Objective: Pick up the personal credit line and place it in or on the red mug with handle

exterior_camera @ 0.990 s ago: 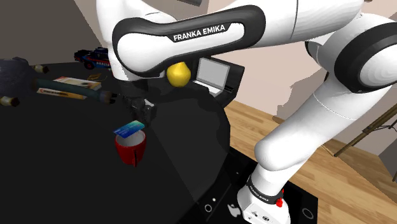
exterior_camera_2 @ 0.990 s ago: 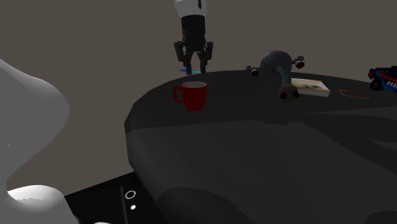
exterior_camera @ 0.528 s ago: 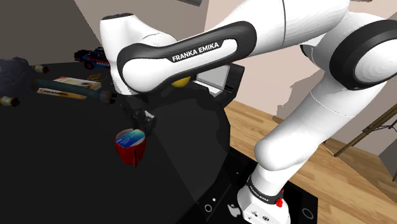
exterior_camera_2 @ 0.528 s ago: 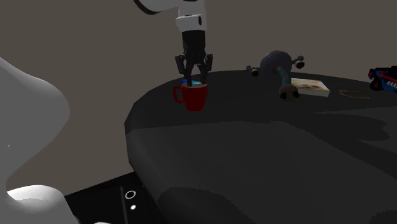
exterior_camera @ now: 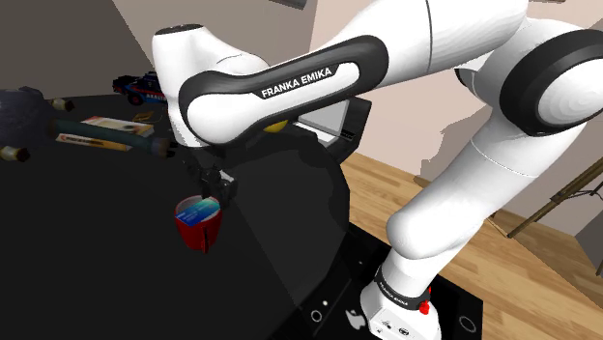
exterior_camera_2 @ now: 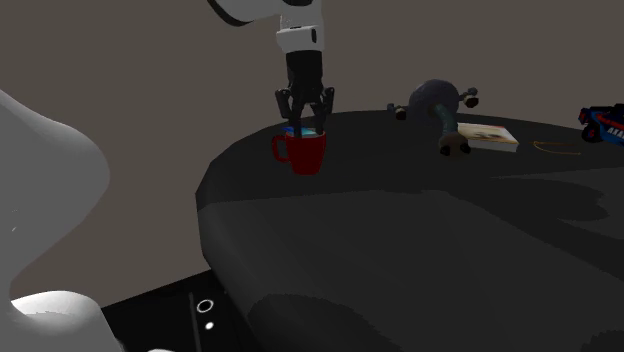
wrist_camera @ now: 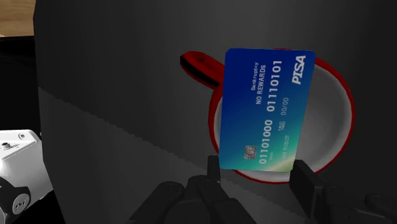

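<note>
We see the gripper (wrist_camera: 257, 172) clenched on the blue credit card (wrist_camera: 264, 108), one black finger pressed against each long edge. The card sits in the mouth of the red mug (wrist_camera: 331, 108) (white inside, its handle towards the second exterior view's left), which stands on the dark table (exterior_camera: 87, 261).

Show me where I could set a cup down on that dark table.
The wide bare stretch of table in front of the red mug in the second exterior view is free. It is crowded at the mug, where the gripper holds the blue card, and along the far rim by the toy car.
</note>
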